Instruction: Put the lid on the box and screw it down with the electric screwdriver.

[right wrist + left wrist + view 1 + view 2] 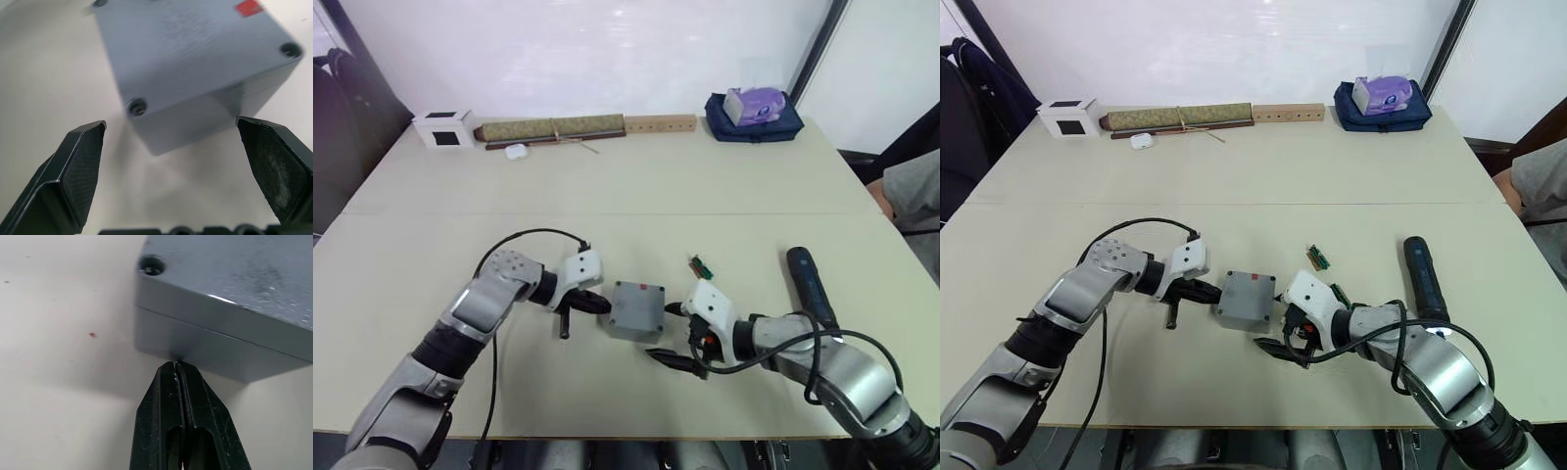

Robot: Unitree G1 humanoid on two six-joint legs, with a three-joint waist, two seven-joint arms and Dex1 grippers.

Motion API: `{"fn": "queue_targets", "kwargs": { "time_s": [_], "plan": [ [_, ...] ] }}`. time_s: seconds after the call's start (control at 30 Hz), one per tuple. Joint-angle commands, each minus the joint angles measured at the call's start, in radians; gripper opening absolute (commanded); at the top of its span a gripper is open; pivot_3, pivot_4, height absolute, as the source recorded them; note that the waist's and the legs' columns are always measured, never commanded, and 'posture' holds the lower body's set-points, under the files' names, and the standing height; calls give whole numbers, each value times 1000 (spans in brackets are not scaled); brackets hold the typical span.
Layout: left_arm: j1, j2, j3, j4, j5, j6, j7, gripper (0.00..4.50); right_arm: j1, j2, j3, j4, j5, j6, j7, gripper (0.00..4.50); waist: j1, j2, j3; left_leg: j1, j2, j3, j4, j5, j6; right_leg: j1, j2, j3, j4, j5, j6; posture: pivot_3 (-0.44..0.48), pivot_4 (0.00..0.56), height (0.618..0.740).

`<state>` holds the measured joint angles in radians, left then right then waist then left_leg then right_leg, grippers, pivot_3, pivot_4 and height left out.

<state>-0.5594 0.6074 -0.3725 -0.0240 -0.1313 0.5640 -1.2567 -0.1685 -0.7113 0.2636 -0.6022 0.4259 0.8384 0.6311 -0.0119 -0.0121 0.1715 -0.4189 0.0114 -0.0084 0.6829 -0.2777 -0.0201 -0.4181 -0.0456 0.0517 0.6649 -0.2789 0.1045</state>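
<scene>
The grey box stands at the table's near middle with the lid lying flat on top, its red mark at the far edge. My left gripper is shut, and its tips touch the box's left wall at its bottom edge. At the box's right near corner my right gripper is open, its pads apart from the box. The dark electric screwdriver lies on the table behind my right arm.
A small green strip lies just behind my right gripper. Along the far edge are a white cube with a black face, a rolled mat, a wooden strip and a navy bag with tissues. A person sits at the right.
</scene>
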Motion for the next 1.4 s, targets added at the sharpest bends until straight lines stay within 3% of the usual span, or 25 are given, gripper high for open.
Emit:
{"fn": "queue_targets", "kwargs": {
  "time_s": [0.03,0.4,0.77,1.0,1.1,1.2,1.4],
  "plan": [
    [-13,-4,1,-32,-21,-1,-6,0,-6,13,-9,-19,-8,-23,6,4459,0,0,0,0,0,0,0,0,0,0,0,0,0,0,0,0,150,740],
    [-17,9,17,-10,-20,-29,-5,0,-30,16,-26,-5,-54,-44,13,4459,-1,0,0,0,0,0,0,0,0,0,0,0,0,0,0,0,150,740],
    [-112,73,58,16,-66,-8,-60,0,15,-94,-298,-90,97,24,97,4459,0,0,0,1,0,0,0,0,0,2,0,0,0,0,0,0,150,740],
    [-199,-13,120,45,-150,41,-20,0,-13,16,-434,119,116,-24,18,4459,0,-1,0,3,0,0,0,0,0,4,0,0,-1,0,0,0,150,740],
    [-211,-30,122,38,-163,50,-13,0,-47,38,-372,261,-16,-100,-61,4459,-3,0,0,5,0,2,0,0,0,6,0,0,-1,0,0,0,150,740],
    [-213,-35,121,20,-175,65,-9,0,-62,77,-351,326,-36,-151,-67,4459,-5,0,0,6,-1,2,-1,0,0,6,0,0,-1,0,0,0,150,740],
    [-202,-31,123,-20,-198,95,5,0,-55,111,-327,360,-60,-214,-46,2818,-4,0,0,7,0,2,-2,0,0,6,0,1,-1,0,0,0,150,740]
  ]
}}
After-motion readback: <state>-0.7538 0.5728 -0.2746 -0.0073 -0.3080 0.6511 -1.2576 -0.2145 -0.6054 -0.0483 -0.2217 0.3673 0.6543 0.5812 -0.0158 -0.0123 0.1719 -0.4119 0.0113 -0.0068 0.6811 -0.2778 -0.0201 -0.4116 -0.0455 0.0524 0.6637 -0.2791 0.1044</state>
